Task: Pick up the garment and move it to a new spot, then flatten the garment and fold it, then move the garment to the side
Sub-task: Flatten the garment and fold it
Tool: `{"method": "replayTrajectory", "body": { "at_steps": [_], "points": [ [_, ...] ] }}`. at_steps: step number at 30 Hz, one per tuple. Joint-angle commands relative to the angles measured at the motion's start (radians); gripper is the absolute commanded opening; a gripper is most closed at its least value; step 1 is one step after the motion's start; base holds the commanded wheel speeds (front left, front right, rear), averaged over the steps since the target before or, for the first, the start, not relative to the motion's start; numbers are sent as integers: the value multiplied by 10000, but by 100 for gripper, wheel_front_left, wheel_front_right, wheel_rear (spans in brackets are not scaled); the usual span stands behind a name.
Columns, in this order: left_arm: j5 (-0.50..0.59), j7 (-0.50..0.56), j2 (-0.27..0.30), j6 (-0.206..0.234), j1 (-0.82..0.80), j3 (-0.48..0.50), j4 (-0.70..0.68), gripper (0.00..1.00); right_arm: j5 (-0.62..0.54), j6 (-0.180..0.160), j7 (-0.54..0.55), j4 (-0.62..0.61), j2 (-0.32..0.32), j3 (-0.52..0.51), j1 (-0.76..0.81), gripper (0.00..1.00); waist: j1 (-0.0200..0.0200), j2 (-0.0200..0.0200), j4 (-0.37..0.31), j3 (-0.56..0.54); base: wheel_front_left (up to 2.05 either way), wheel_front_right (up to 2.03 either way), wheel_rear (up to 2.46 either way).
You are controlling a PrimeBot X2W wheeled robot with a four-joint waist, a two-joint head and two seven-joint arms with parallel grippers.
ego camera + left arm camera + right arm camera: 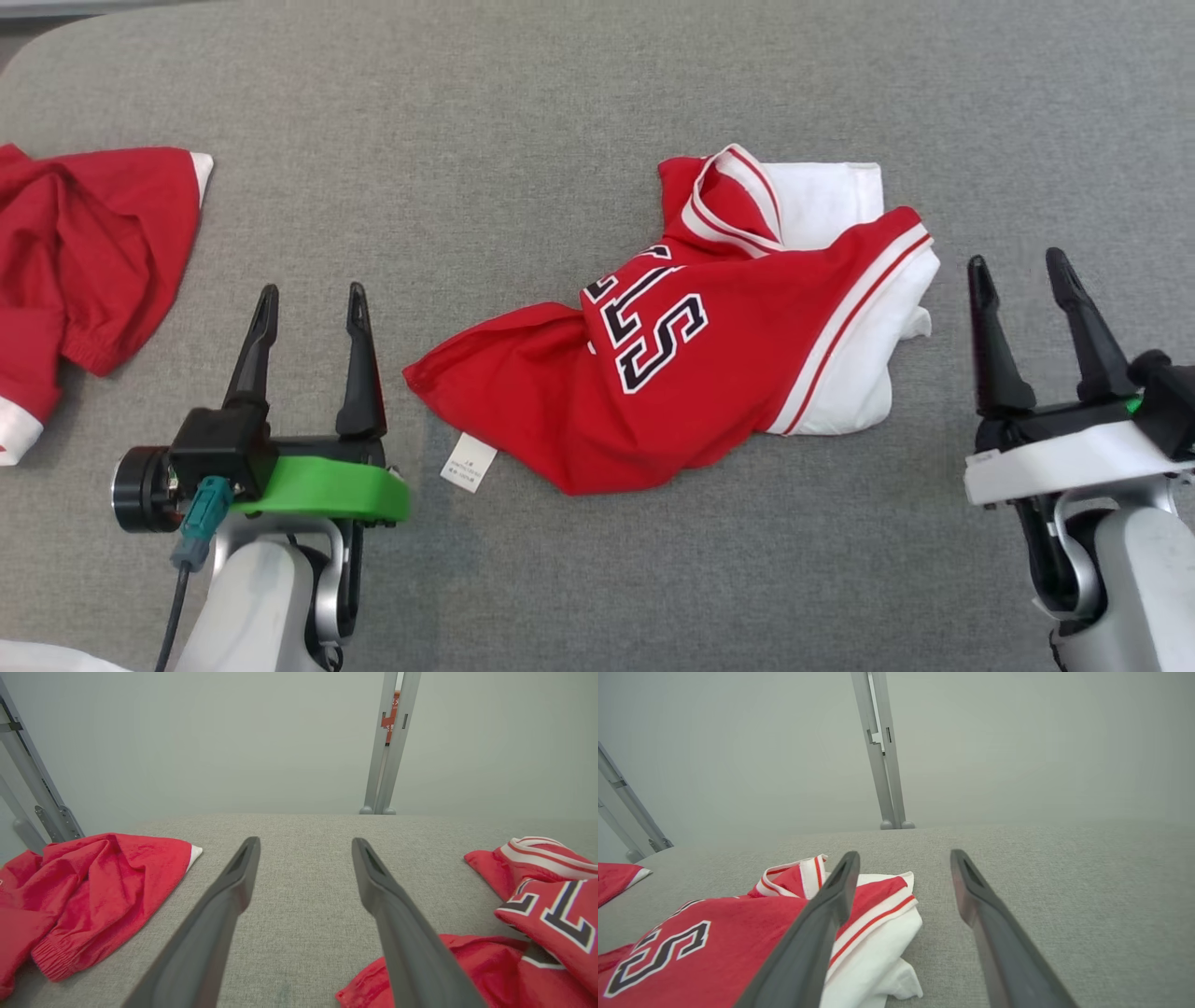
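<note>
A red and white garment (pixel 691 345) with black-and-white lettering lies crumpled on the grey cloth table (pixel 523 112), right of centre. Its white tag (pixel 469 463) sticks out at the lower left. My right gripper (pixel 1022 271) stands open just right of the garment's white edge, with nothing between its fingers. In the right wrist view the garment (pixel 738 938) lies left of and under the left finger (pixel 817 933). My left gripper (pixel 308 303) is open over bare cloth, left of the garment's red corner. In the left wrist view the garment (pixel 537 914) shows at the right.
A second red garment (pixel 84 261) with white cuffs lies bunched at the table's left edge, also at the left of the left wrist view (pixel 93 891). Grey metal posts (pixel 390 742) stand behind the table's far edge against a pale wall.
</note>
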Motion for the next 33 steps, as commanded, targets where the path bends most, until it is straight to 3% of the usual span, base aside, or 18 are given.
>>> {"method": "replayTrajectory", "body": {
  "at_steps": [1, 10, 22, 25, 33],
  "points": [
    [99, 2, 107, 43, 241, 41, -5, 100, -20, 1, -6, -183, -46, -153, 300, 100, 0, -1, -217, -263, 0, 0, 0],
    [95, 49, 347, 72, 809, 61, -43, 100, -170, 1, 589, -1396, 220, -600, 1542, 100, 0, -1, -541, -741, 0, 0, 0],
    [66, 266, 483, 152, 807, -46, -274, 100, -172, 1, 763, -1669, 379, -543, 1628, 100, 0, -1, -564, -684, 0, 0, 0],
    [91, 666, 544, -117, 328, -254, -225, 100, -161, 1, 822, -1744, 335, -628, 1571, 100, 0, -1, -474, -470, 0, 0, 0],
    [-583, 2284, 595, -990, -241, -742, 1487, 100, -100, 1, 916, -1455, 276, -435, 1388, 100, 0, -1, -612, 126, 0, 0, 0]
  ]
}}
